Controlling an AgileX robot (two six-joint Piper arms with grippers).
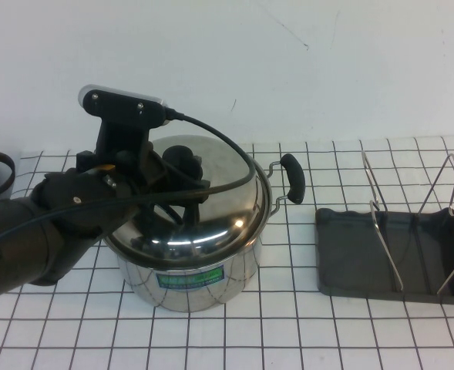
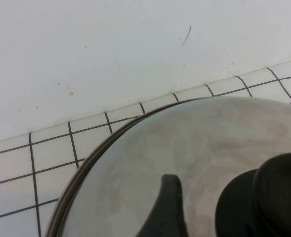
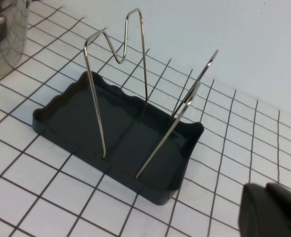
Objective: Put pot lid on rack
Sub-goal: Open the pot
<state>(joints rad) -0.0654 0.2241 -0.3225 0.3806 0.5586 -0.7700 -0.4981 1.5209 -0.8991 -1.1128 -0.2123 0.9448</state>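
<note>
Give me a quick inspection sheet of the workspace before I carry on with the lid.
Surface: white table with a black grid, backed by a white wall.
Pot lid: pot lid sits on the steel pot, slightly tilted; its black knob is at the left gripper.
Rack: rack stands right of the pot, apart from it, with nothing in its wire loops.
Clutter: nothing seen.
Left gripper: left gripper is over the lid at the knob; one finger lies beside it.
Right gripper: right gripper hangs near the rack, outside the high view.
Cables: black cable runs from the wrist camera across the lid.
Surroundings: nothing seen.
</note>
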